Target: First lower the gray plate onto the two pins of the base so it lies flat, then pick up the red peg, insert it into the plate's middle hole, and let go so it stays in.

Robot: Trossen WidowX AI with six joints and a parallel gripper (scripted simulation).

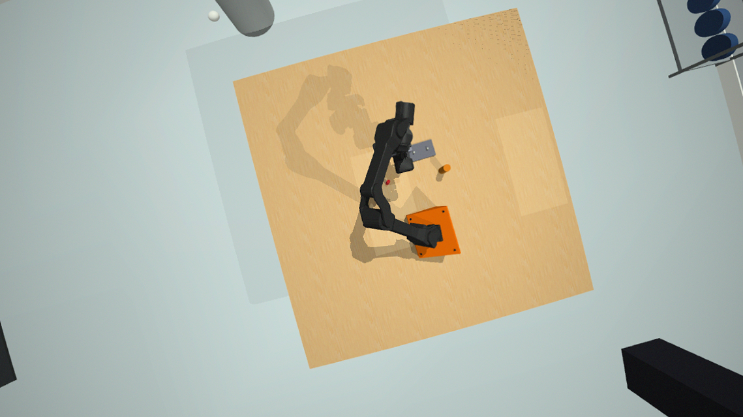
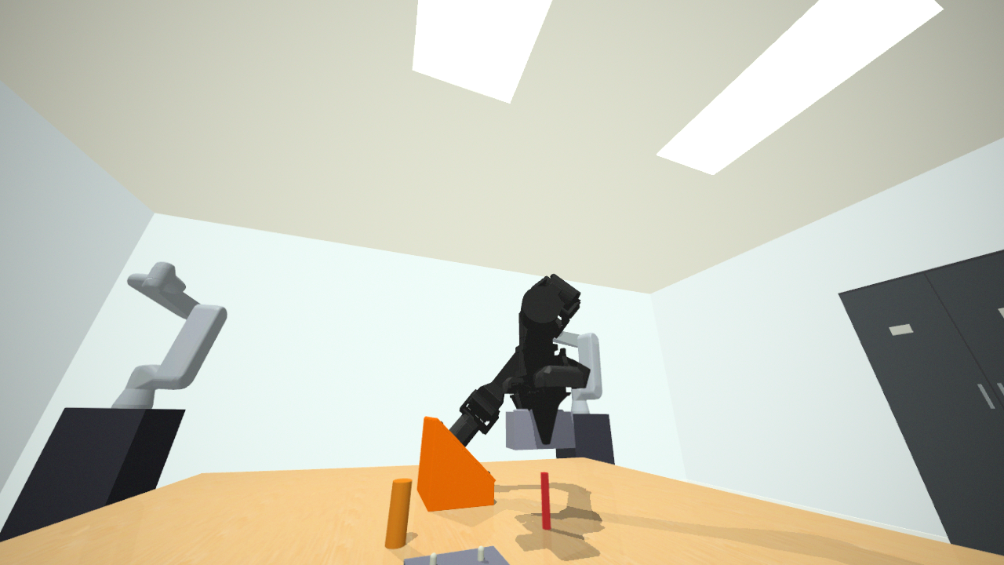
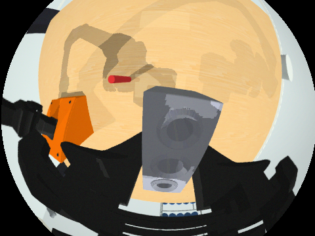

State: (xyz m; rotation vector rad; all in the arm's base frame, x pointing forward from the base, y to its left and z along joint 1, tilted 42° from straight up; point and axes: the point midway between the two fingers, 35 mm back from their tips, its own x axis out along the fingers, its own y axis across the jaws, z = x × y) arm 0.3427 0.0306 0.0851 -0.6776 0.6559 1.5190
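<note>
My gripper (image 2: 546, 437) (image 3: 168, 134) is shut on the gray plate (image 2: 518, 430) (image 3: 153, 111), a thick block with several round holes in a row. It holds the plate well above the table, seen tilted in the wrist view. In the top view the arm hides most of the plate. The gray base (image 1: 422, 155) (image 2: 457, 559) lies on the table with its two light pins upright and uncovered, beside the gripper in the top view. The red peg (image 1: 387, 182) (image 2: 545, 500) (image 3: 121, 78) stands upright on the table, apart from the gripper.
An orange cylinder (image 1: 444, 169) (image 2: 398, 512) stands upright near the base. The orange wedge mount (image 1: 446, 234) (image 2: 452, 481) (image 3: 82, 119) carries the arm's foot. The wooden table (image 1: 340, 309) ends at straight edges. The arm's links reach over the area beside the red peg.
</note>
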